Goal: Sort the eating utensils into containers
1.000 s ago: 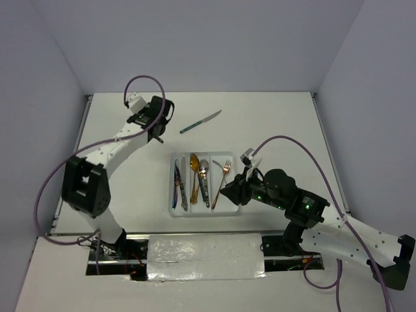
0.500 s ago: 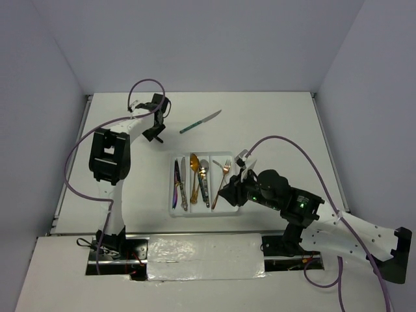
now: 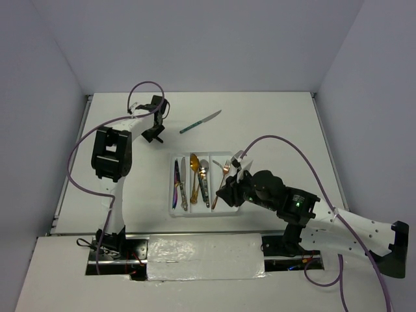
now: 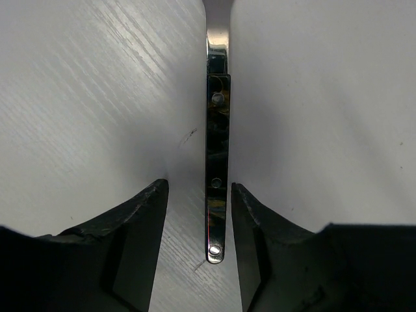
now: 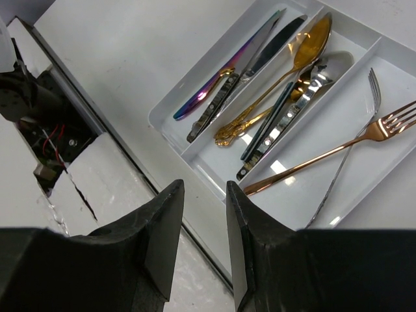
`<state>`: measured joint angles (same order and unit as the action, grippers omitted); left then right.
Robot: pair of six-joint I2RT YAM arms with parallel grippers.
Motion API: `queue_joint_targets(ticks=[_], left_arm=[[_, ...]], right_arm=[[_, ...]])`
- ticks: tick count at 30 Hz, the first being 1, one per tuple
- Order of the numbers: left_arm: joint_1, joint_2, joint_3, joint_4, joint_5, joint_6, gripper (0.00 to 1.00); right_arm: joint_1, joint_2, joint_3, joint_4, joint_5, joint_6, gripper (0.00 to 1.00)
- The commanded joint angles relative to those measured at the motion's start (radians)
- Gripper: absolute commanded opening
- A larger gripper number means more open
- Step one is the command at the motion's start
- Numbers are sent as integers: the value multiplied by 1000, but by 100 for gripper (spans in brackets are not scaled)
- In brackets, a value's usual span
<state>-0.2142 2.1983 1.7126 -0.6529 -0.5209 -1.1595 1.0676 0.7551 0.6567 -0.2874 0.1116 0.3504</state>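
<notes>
left gripper (image 3: 155,134): is down at the far left part of the table (image 3: 279,123), its jaws standing apart and clamping nothing.
left fingers (image 4: 140,224): are framing a dark riveted handle in the wrist view. a strip of bare table is showing between the left finger and the handle, and the right finger is sitting just beside it. whether either finger is touching it, cannot tell.
teal-handled knife (image 3: 200,121): is lying flat on the table beyond the tray and apart from it, outside every compartment, with its blade pointing to the far right. it is one of two loose utensils showing.
right gripper (image 5: 203,188): is hanging over the near right corner of the tray, jaws standing apart with nothing between them.
tray (image 5: 328,127): is sitting mid-table between the two arms, white, with three long compartments running side by side.
left compartment: is holding an iridescent purple knife (image 5: 201,97) and a dark-handled knife (image 5: 237,84), lying side by side.
middle compartment: is holding a gold spoon (image 5: 273,88) and a silver spoon (image 5: 276,120) with a dark riveted handle, the two lying close together.
right compartment: is holding a copper fork (image 5: 325,155) and a silver fork (image 5: 356,140), their handles crossing.
</notes>
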Motion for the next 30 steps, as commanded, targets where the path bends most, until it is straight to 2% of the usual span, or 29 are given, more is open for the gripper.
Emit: queue_joint_targets(ticks=[1,7,10,14,15,17,19,26,30], left_arm=[[9,23,1,22,2,-20,57],[18,46,10,-7,4,-34,57],[18,40,-22,-5,-1,-46,51],[18,23,-74,22,10,-54,31],[19,20,-79,24,12,-52,23],[18,15,-99,32,15,-48,15],[19,3,-131,56,31,-33,0],[22,-127,-235,137,90,37,0],[13,-218,-219,148,136,118,0]], right_arm=[[12,4,55,7,17,-7,40],[15,6,55,8,16,-10,40],[17,4,57,10,14,-10,40],[17,-3,55,11,16,-13,40],[17,-3,55,11,13,-10,40],[18,-8,55,14,10,-11,40],[17,-8,54,14,11,-14,41],[18,-11,55,16,5,-13,40],[23,-23,52,16,10,-14,41]])
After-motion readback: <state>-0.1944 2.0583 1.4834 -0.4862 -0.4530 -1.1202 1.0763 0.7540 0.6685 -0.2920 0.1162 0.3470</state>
